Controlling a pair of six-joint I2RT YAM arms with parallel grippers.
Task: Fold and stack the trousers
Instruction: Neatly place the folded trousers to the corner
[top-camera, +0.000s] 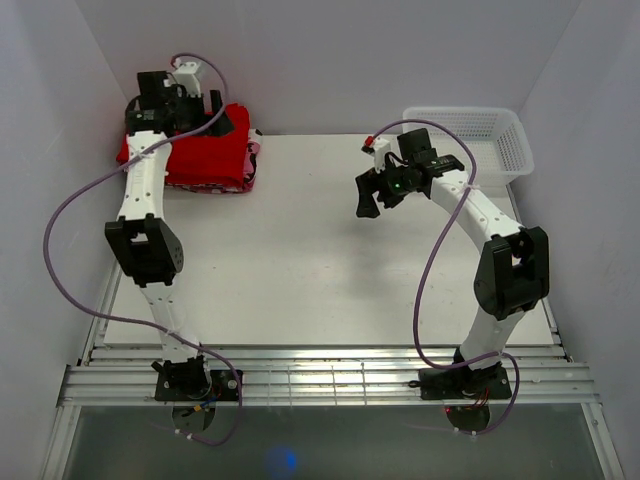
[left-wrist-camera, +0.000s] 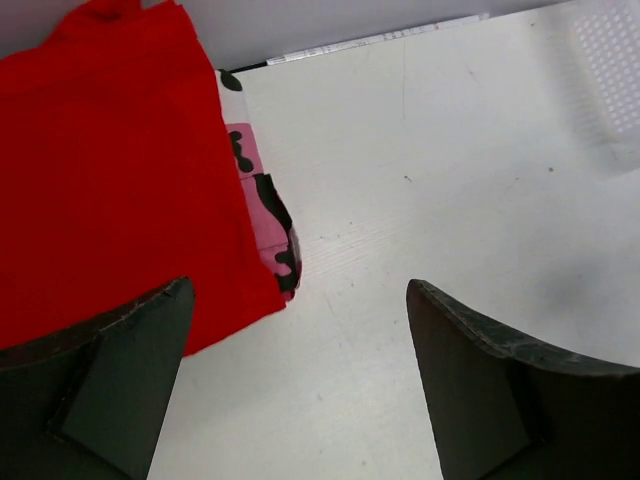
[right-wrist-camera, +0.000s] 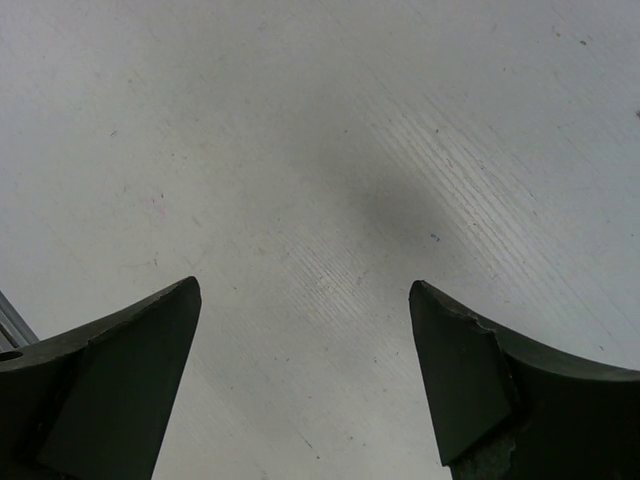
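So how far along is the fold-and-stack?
Done, it seems: trousers lie folded at the far-left corner, stacked on a pink camo garment. In hand: nothing; left claw and right claw are open and empty. Left: apparently nothing, no loose trousers in view.

The white table (top-camera: 330, 260) bears a pink camouflage garment (left-wrist-camera: 255, 225) under folded trousers (top-camera: 205, 150), and a basket (top-camera: 505, 150).

walls (top-camera: 330, 50): plain white | table (top-camera: 320, 260): white | light: even

Bright, even light; soft shadows.
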